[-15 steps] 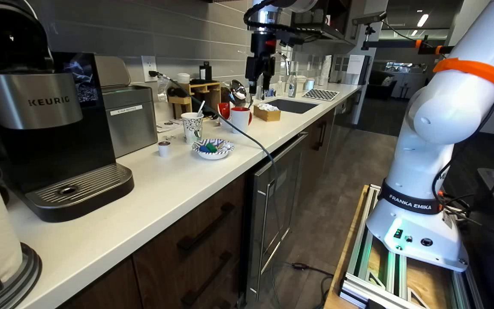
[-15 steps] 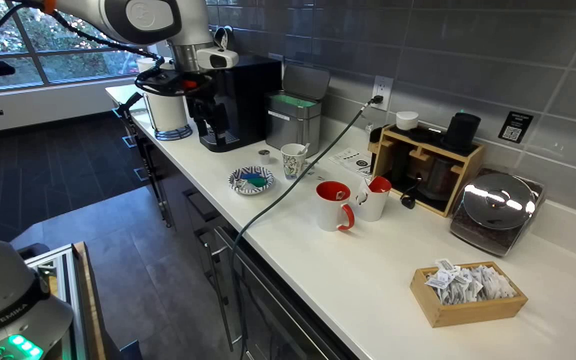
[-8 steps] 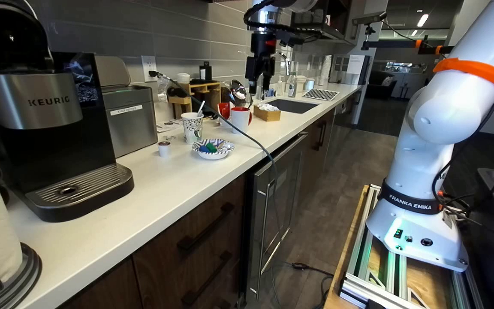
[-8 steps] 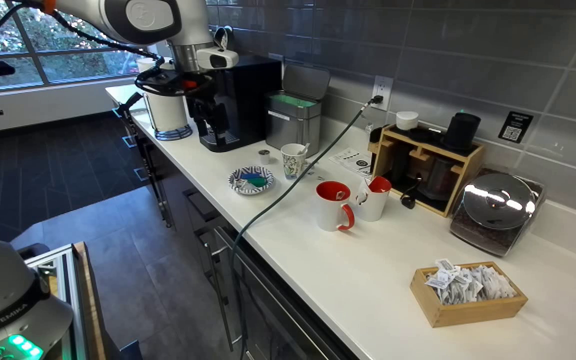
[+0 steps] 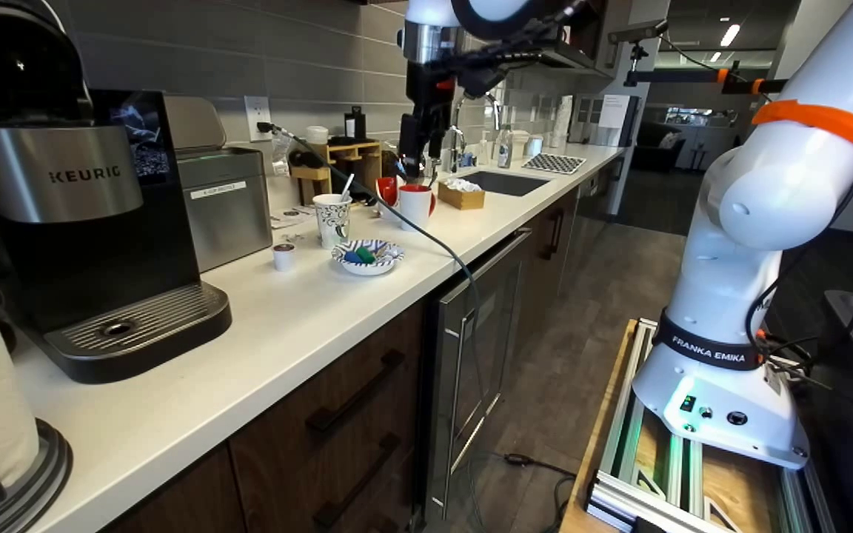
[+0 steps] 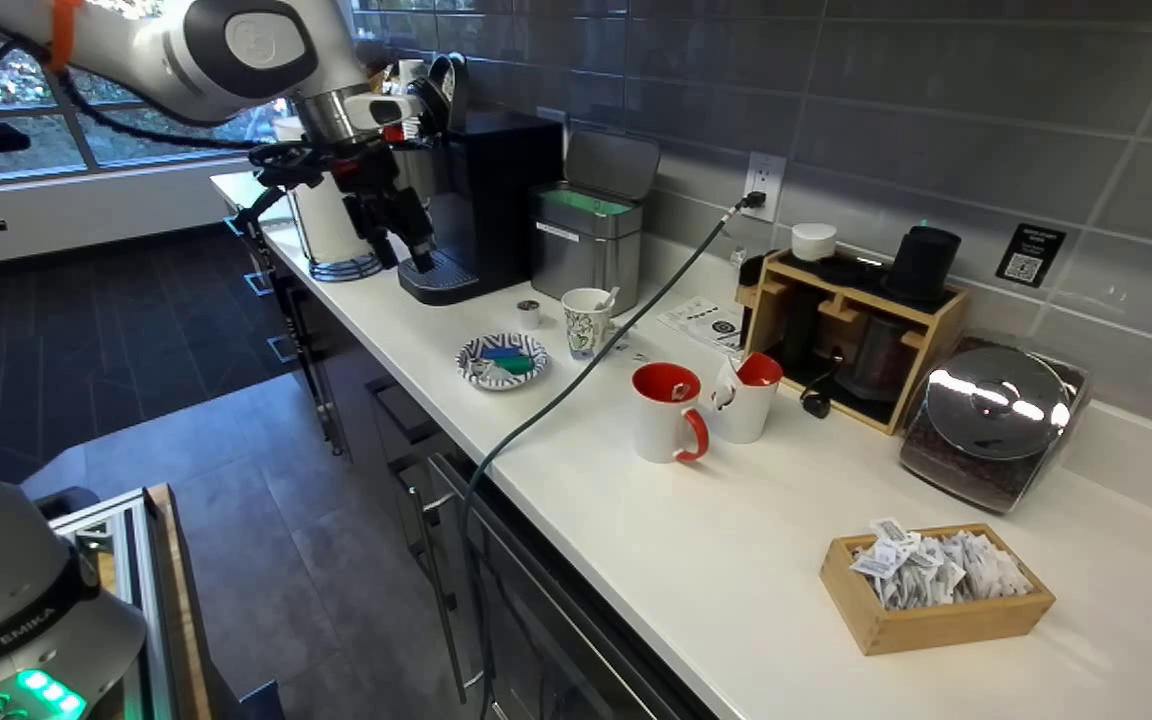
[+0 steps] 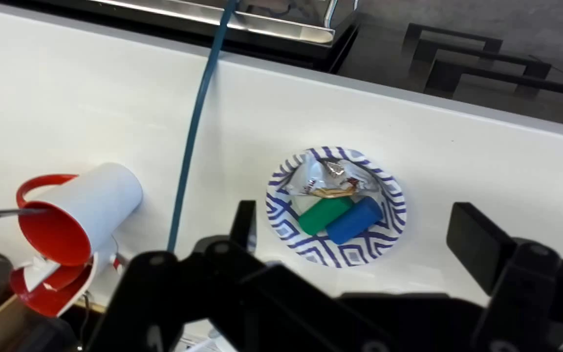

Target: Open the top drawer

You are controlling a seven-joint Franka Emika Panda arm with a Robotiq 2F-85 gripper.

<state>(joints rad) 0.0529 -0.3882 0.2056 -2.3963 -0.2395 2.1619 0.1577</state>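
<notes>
Reading from the left in an exterior view, a coffee machine (image 5: 97, 178) is standing on the worktop (image 5: 271, 333), and a steel bin (image 5: 228, 207) is sitting just beside it. Below the worktop's front edge, the uppermost front of a dark wood drawer stack (image 5: 323, 466) is being taken as the top drawer (image 5: 338, 389). It is appearing closed: no gap is showing along its front, and no interior is coming into view. Its black bar handle (image 5: 358, 391) is projecting with nothing touching it. Above, on the worktop, a patterned plate (image 5: 367, 270) is resting near the edge.

Next, the gripper (image 5: 424, 174) is hanging above the worktop, well apart from the handle. The wrist view is showing its fingers (image 7: 479, 244) standing wide apart with nothing held between them; the plate is lying below. Farther right, a glass-fronted cooler (image 5: 497, 326) is adjoining the drawer stack, and the arm (image 5: 723, 289) is standing opposite.

On progress, the task is being judged at its outset: no part of the opening is showing as done. Lowering to the handle, taking hold of it and pulling the drawer outward are all remaining.
</notes>
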